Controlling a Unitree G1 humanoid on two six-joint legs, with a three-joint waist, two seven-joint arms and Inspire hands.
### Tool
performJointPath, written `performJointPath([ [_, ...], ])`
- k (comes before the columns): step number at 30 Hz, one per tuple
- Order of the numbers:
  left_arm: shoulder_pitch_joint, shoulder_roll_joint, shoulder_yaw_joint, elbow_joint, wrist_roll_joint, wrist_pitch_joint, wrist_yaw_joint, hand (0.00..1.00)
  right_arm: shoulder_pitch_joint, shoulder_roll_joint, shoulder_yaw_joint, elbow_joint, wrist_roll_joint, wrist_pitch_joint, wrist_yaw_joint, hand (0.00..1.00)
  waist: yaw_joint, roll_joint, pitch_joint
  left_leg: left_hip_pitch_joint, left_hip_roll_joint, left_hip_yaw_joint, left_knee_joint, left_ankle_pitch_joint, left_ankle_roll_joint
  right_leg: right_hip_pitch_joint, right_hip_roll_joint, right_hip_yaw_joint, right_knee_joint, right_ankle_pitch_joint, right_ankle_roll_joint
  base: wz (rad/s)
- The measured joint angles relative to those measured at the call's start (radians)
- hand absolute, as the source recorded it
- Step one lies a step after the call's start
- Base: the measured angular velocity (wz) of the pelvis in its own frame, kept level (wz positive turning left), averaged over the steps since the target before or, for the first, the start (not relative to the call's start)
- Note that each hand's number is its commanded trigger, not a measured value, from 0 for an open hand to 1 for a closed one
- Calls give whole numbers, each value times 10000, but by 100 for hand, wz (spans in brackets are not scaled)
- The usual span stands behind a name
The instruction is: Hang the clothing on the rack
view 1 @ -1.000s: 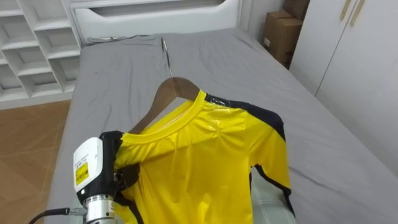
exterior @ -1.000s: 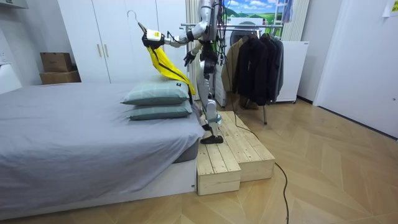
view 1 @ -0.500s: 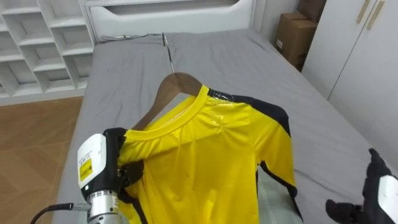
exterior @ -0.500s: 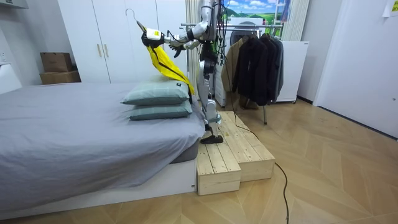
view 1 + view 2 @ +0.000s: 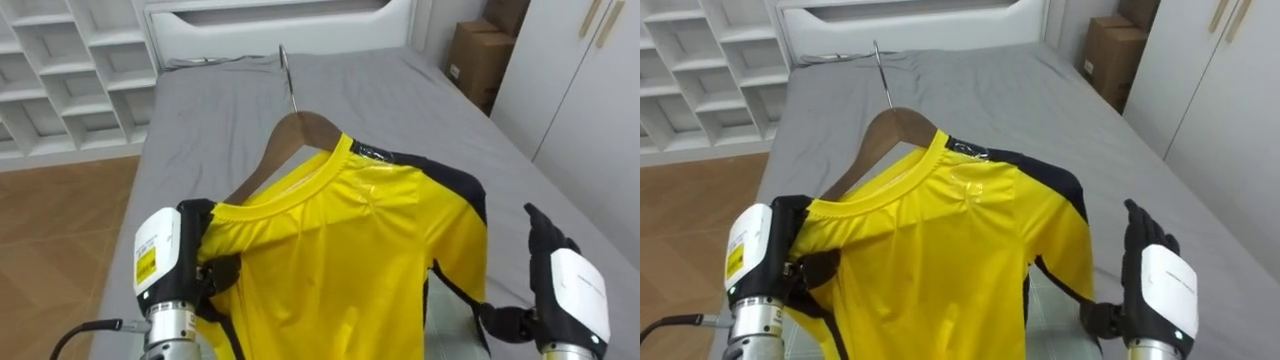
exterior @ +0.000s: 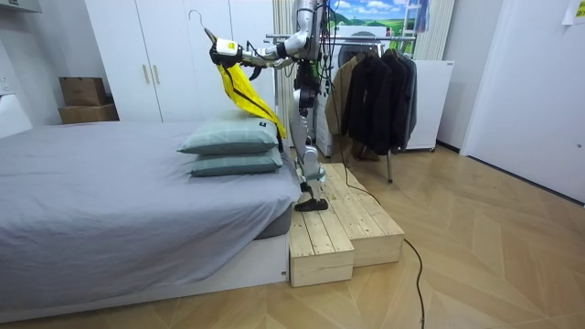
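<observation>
Holding my left hand (image 5: pixel 185 260) up before me, I have its fingers curled round the shirt-covered end of the wooden hanger (image 5: pixel 300 130), so the yellow shirt (image 5: pixel 340 260) hangs above the grey bed (image 5: pixel 400 100). My right hand (image 5: pixel 560 285) stands upright with fingers straight and spread, near the shirt's sleeve. Half a second ago it only peeked in, lower, at the corner.

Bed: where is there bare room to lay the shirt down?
The bed is bare from the hanger hook up to the headboard, and along the strip beside the wardrobe. Near the robot it is crowded: left hand gripping the shirt, open right hand alongside, pillows beneath.
</observation>
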Motion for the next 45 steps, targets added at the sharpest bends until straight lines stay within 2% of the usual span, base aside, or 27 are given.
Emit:
performJointPath([
  [5, -1, -4, -2, -1, 26, -1, -124, 100, -4, -1, 0, -1, 0, -19, 253, 0, 8, -12, 7, 10, 3, 4, -75, 0, 0, -9, 4, -9, -16, -5, 5, 0],
  [10, -1, 8, -41, -14, 717, 0, -125, 100, -5, -63, 41, -297, -26, -77, 645, 0, -9, -12, 6, -7, 2, -14, -78, 0, 0, -13, 2, -22, -23, -13, 7, 0],
  [12, -1, 12, -109, -45, 1022, 0, -122, 100, -3, -211, 192, -545, -72, -77, 755, 0, -52, -12, 5, -1, 2, -8, -72, 0, 0, -12, 0, -18, -22, -13, 7, 0],
  [21, -4, 8, -213, -103, 1678, -6, -96, 100, -12, -407, 183, -1337, -587, -76, 1107, 0, -147, -17, 0, 16, 5, 18, -59, 1, 0, -20, -1, -10, -18, -13, 6, 0],
  [37, -2, 28, -610, -429, 1816, -1, -94, 100, -45, -440, 194, -1478, -949, -64, 1179, 0, -74, -36, -19, 17, 15, 95, -54, 1, 0, -55, 3, 15, 11, -11, 5, 0],
  [45, -1, 70, -589, -673, 1960, 4, -123, 100, -338, -764, 150, -1839, -1166, -68, 1276, 0, -93, -63, -60, 32, 33, 91, -54, 2, -1, -82, 20, 44, 42, 1, -12, 0],
])
